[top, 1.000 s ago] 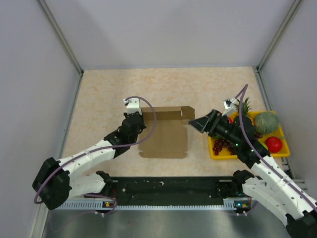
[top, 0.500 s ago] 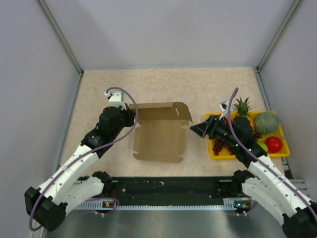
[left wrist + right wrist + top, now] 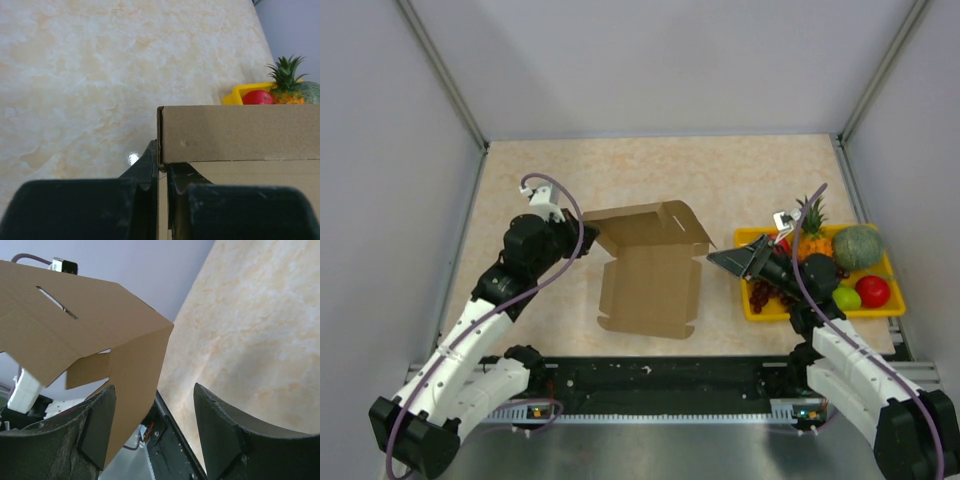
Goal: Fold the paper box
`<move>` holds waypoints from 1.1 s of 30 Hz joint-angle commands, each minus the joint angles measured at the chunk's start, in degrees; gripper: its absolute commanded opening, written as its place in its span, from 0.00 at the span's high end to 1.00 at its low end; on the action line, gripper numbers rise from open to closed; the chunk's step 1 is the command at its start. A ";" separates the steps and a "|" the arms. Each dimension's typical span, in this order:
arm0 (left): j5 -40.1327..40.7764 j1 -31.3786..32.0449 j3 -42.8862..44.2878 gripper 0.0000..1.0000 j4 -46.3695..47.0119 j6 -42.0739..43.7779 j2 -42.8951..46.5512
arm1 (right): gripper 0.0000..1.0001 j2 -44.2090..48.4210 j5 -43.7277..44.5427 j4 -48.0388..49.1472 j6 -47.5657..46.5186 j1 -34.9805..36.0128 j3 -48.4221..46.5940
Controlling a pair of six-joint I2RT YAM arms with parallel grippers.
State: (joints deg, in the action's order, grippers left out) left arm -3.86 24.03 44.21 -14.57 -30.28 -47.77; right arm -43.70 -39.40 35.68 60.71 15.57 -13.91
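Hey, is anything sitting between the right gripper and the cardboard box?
Nothing visible. The open right gripper sits right at the cardboard box's right edge, with nothing between them; the fruit tray lies behind it.

Beige marbled stone-look worktop (image 3: 740,170), one small glare spot on it in the left wrist view. Pale grey flat panel walls (image 3: 660,60) on far, left and right sides. Silver metal corner posts (image 3: 442,75) at both far corners. Black slotted rail (image 3: 660,378) along near edge, brushed grey metal ledge (image 3: 660,450) below. Soft even light, faint shadows.
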 commanded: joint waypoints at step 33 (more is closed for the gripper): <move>-8.62 -0.30 -3.51 1.00 12.98 -5.58 1.01 | 0.42 -10.96 1.78 18.28 11.62 9.03 -8.76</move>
State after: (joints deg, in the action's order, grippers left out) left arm -10.92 23.70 40.95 -5.74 -35.27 -47.88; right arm -53.34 -40.36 49.45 72.14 23.31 -20.64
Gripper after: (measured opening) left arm 0.046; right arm 0.597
